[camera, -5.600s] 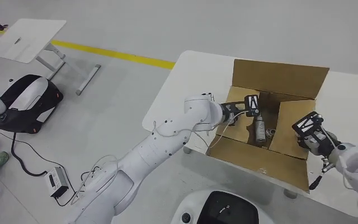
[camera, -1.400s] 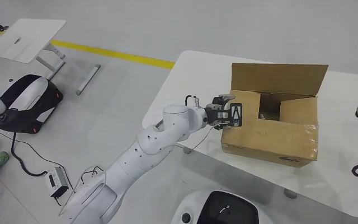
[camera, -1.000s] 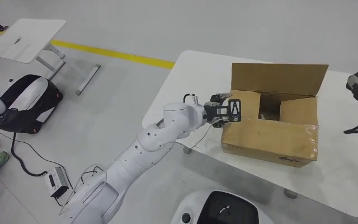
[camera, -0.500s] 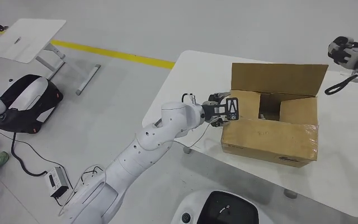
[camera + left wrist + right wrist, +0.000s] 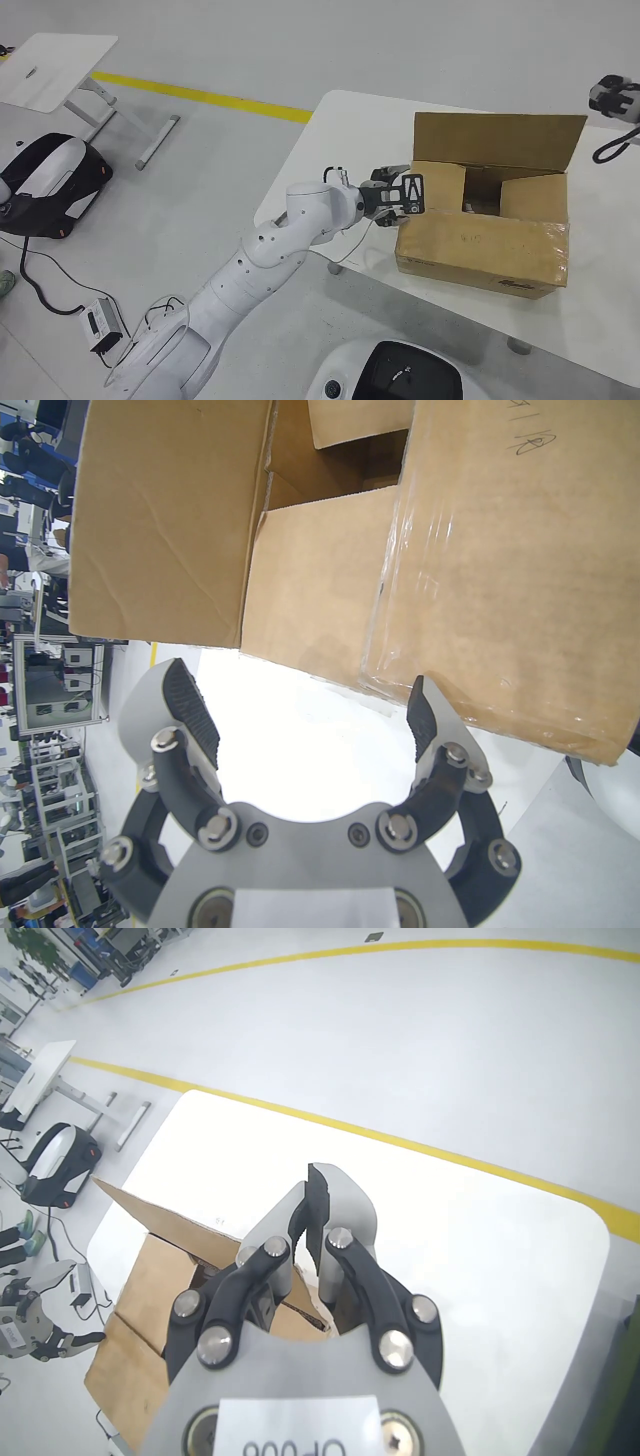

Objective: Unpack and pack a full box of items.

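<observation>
While the box (image 5: 480,245) is sitting half-closed on the table (image 5: 340,130), my left gripper (image 5: 296,680) is hanging released at its nine o'clock side; my right gripper (image 5: 312,1180) is hovering clenched at its two o'clock.

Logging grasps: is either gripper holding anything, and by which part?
Nothing held: left gripper open beside the box, right gripper shut and empty.

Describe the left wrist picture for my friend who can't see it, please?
The robot's left pincer is wide open and empty, right in front of a brown cardboard box on a white table. The box's top is partly open, showing a dark gap inside, and shiny clear tape covers one side.
</observation>
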